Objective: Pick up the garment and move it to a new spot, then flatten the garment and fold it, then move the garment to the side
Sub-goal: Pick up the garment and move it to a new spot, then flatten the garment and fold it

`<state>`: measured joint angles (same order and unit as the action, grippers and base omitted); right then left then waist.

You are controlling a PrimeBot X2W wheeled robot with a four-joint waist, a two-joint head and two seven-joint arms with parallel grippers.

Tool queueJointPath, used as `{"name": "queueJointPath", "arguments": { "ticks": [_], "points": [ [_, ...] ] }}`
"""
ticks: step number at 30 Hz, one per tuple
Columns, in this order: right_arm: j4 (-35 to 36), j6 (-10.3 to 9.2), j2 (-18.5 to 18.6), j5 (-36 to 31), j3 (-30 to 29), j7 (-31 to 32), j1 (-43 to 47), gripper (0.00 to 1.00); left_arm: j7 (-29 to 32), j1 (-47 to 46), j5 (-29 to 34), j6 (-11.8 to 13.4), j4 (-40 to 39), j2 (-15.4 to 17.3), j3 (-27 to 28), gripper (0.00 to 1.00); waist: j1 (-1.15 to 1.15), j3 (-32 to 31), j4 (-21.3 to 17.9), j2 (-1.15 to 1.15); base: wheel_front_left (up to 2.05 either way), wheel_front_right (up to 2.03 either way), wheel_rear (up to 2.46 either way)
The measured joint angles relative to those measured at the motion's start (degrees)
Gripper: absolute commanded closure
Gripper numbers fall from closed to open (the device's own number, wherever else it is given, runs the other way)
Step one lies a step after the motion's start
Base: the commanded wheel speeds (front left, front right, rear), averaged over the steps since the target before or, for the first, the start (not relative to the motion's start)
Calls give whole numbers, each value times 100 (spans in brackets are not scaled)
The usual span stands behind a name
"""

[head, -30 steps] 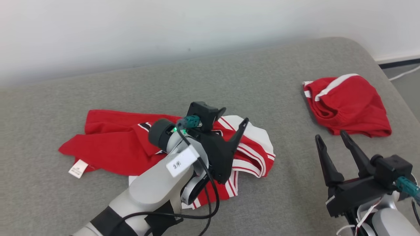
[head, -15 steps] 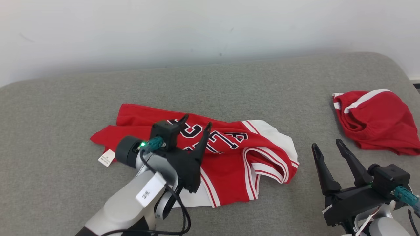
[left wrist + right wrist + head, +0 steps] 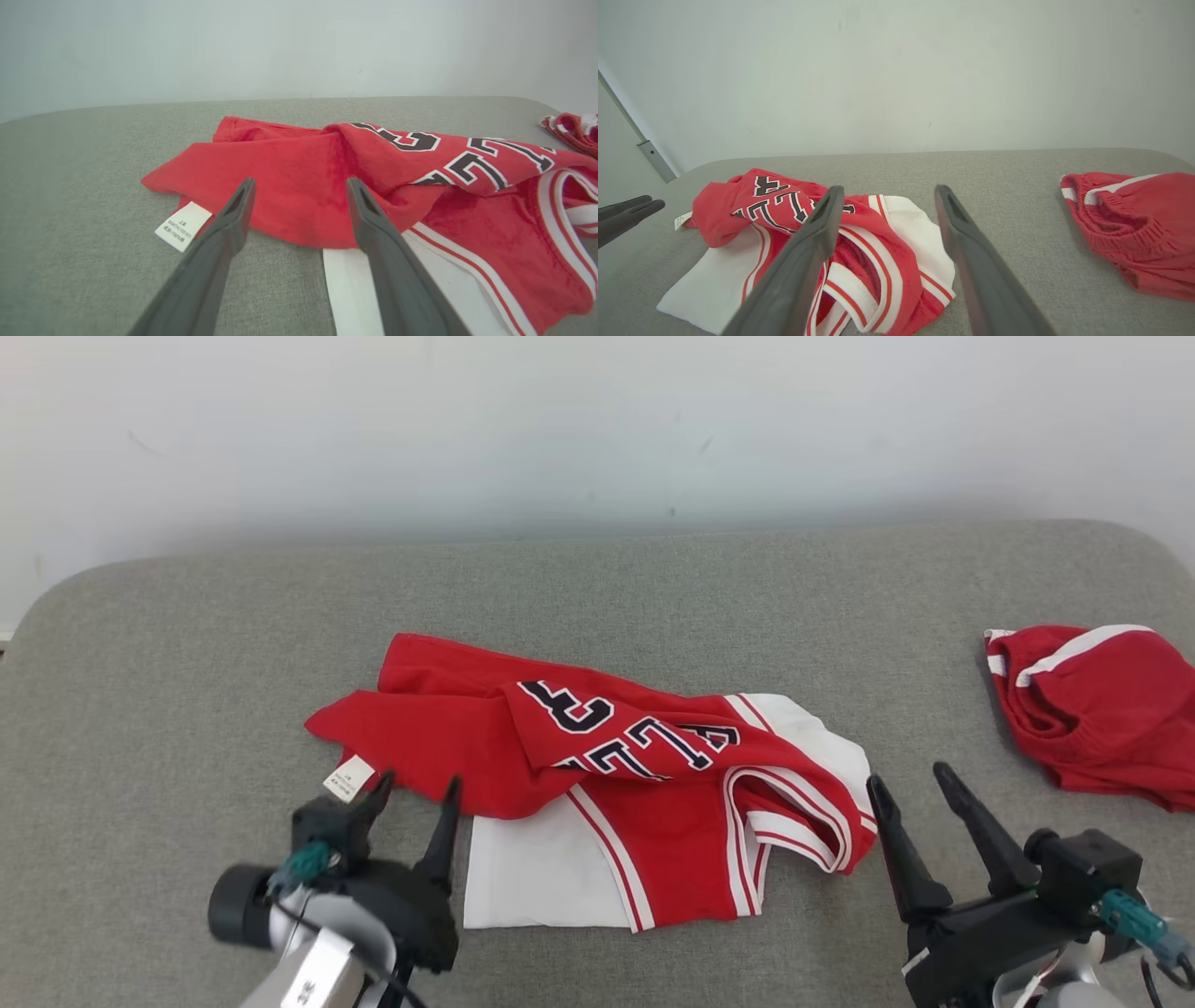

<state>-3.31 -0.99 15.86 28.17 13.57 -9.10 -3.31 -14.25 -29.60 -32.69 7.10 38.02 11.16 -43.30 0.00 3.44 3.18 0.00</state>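
Observation:
The garment is a red and white jersey with black letters, lying crumpled in the middle of the grey cushion. A white label sticks out at its left edge. My left gripper is open at the jersey's near left edge, fingers pointing at the red fold, nothing between them. The left wrist view has that gripper just short of the cloth and the label. My right gripper stands open and empty just right of the jersey's striped hem, and its wrist view looks over the jersey.
A second red garment with white trim lies bunched at the cushion's right end, also in the right wrist view. A pale wall rises directly behind the cushion. The cushion's rounded left corner is in sight.
The head camera has shifted, so the whole scene sits further right and lower. My left arm has pulled back off the jersey toward the near left, still open. The right gripper has shifted and turned slightly.

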Motion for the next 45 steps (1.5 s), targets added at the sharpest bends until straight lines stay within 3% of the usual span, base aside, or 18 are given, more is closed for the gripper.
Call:
{"name": "queueJointPath", "arguments": {
  "ticks": [10, 17, 18, 30, 37, 38, 45],
  "points": [
    [-33, 58, -38, 252, 127, 241, 517, 0, -12, 1182, 844, 0, -699, -16, 1429, 0, 0, -106, 199, 0, 0, 0, 0],
    [-303, 96, -119, 361, 354, 858, 483, 0, -16, 1810, 1648, 1, -1617, -183, 2304, 0, 0, -178, 410, 0, 0, 0, 0],
    [-474, 94, -122, 363, 523, 1236, 333, 0, -16, 2023, 1905, 1, -1984, -267, 2541, 0, -1, -201, 502, 0, 0, 0, 0],
    [-1357, 24, -131, 252, 927, 2444, -547, 0, -18, 2510, 2599, 1, -2998, -577, 2963, 0, 0, -86, 711, 0, 0, 0, 0],
    [-1825, 86, -200, 280, 1043, 2803, -813, 0, 4, 2629, 2860, 1, -3366, -667, 3040, 0, 0, 6, 801, 0, 0, 0, 0],
    [-1902, 142, -244, 303, 1078, 2838, -864, 100, 20, 2697, 2877, 1, -3444, -693, 3142, 0, 0, 21, 813, 0, 0, 0, 0],
    [-2027, 314, -152, 352, 1037, 2904, -1082, 100, 147, 2850, 2949, 1, -3687, -731, 3348, 0, 0, 40, 752, 0, 0, 0, 0]
  ]
}}
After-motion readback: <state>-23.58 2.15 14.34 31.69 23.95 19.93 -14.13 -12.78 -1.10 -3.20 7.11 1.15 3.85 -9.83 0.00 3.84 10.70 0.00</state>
